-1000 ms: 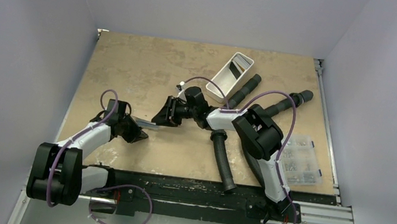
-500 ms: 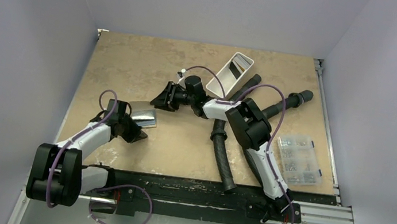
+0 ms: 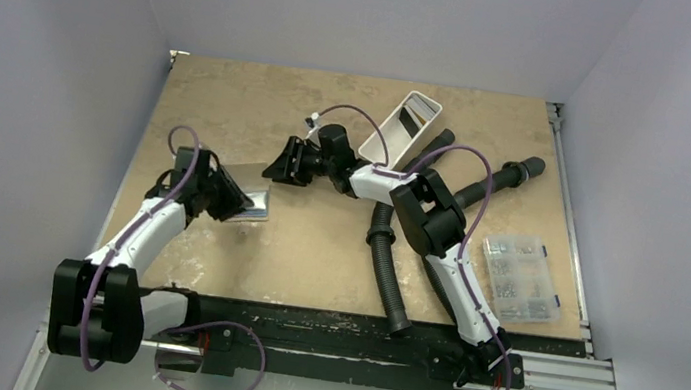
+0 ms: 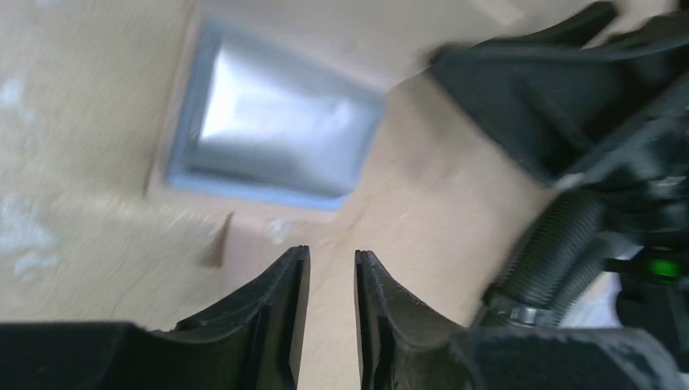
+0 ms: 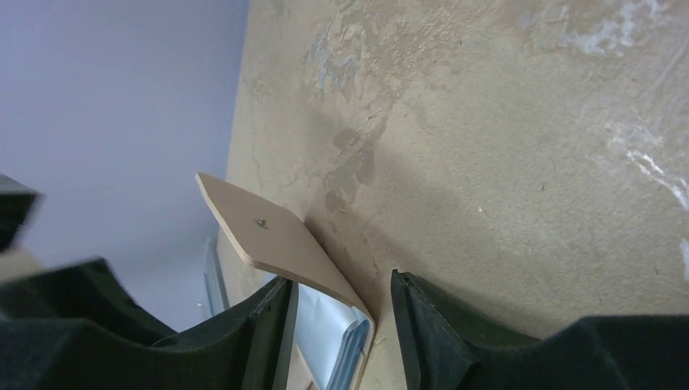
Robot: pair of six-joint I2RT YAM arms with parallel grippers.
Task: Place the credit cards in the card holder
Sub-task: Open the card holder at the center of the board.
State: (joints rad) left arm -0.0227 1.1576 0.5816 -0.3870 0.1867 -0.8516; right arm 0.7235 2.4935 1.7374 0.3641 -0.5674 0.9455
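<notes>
card holder (image 3: pixel 257 208) sits on the worktop (image 3: pixel 233 100), left of centre, between the two grippers

it's open, long axis roughly left-right in the top view, slightly skewed. Pale silvery-blue inner face is up, with a tan border round it (image 4: pixel 276 134). Can't tell if that pale face is lining or a card

far leaf is lifted off the worktop and tilted. Right wrist view shows its tan outer side with the small snap stud (image 5: pixel 276 240). Pale blue layers show under it at the fold

left gripper (image 3: pixel 232 200) is just beside the holder's left end, pointing at it. Wrist view: narrow gap between the fingers, nothing in it (image 4: pixel 331 264), holder lies ahead of the tips, not touching. View is motion-blurred

right gripper (image 3: pixel 276 168) is low over the worktop on the holder's far side, aimed toward it. Jaws stand about half apart (image 5: pixel 340 278). The raised leaf shows in the gap, with daylight between its edge and the right-hand finger, so nothing is clamped

white tray (image 3: pixel 401 127) is at the far middle of the worktop, lying flat at an angle, well apart from the holder. Black ribbed hoses (image 3: pixel 390 272) run across the right half, under the right arm. Clear compartment box (image 3: pixel 519 278) is by the right edge
</notes>
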